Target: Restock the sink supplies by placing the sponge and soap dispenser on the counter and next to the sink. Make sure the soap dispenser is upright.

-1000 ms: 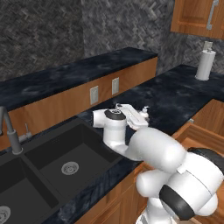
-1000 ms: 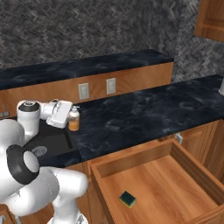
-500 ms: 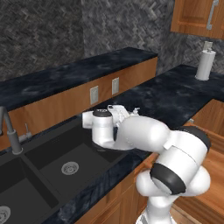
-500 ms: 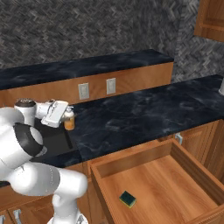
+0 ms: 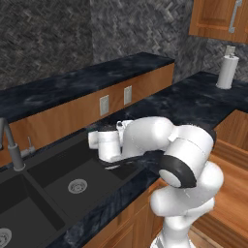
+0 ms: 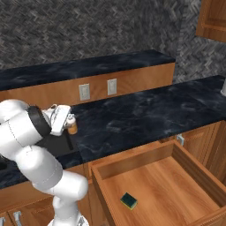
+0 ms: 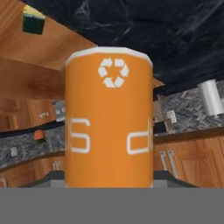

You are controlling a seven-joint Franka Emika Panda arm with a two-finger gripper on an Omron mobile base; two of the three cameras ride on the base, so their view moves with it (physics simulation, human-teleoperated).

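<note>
- In the hand view the soap dispenser (image 7: 109, 118) fills the middle of the frame, its amber body with a white recycling mark close against the lens; the claw is closed on it, jaws pressed to its sides
- Judged from that smooth rendered wall, the bottle is stiff, light and rather slippery; a hold across the mid-body, below the pump, looks safest, since the white top would likely turn or give
- In the right base view the claw (image 6: 66, 125) sits at centre left, the bottle's small orange body (image 6: 72, 128) under it, just over the table (image 6: 145, 110) edge beside the sink (image 5: 58, 186)
- The bottle appears close to upright there, though the hand hides much of it
- In the lower middle of the right base view the sponge (image 6: 129, 201) lies in the open drawer (image 6: 185, 176), well apart from the sink; it should be soft and light, easy to pinch across its short sides
- At the upper right of the left base view stands a paper towel roll (image 5: 226, 71)
</note>
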